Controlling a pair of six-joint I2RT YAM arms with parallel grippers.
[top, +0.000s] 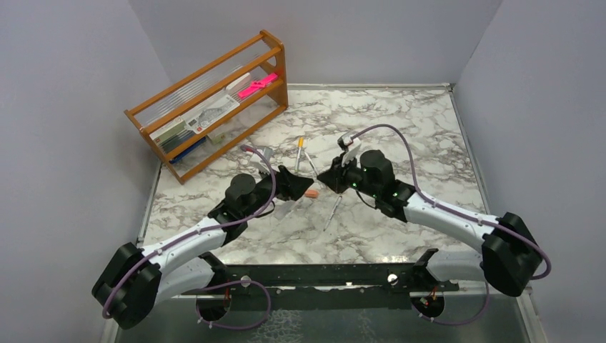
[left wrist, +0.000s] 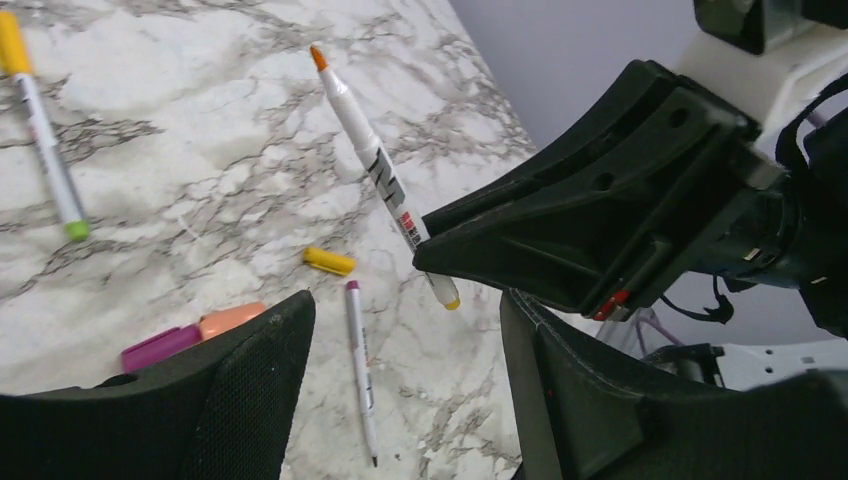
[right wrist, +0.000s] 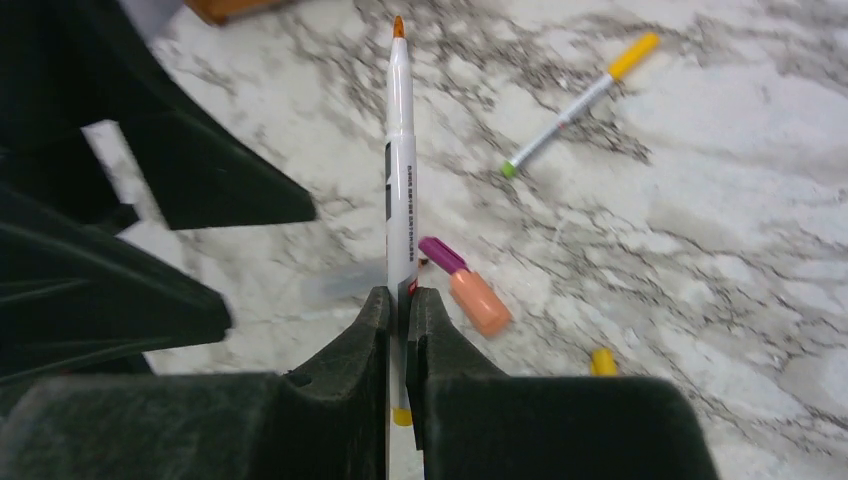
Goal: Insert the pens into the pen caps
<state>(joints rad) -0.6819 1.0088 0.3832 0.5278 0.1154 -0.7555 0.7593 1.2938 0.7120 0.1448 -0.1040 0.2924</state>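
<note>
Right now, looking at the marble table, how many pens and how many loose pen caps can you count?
Pens: 3 (orange-tipped pen, yellow-capped pen, purple-tipped pen)
Loose caps: 3 (yellow cap, orange-pink cap, purple cap)
Total: 6
</note>
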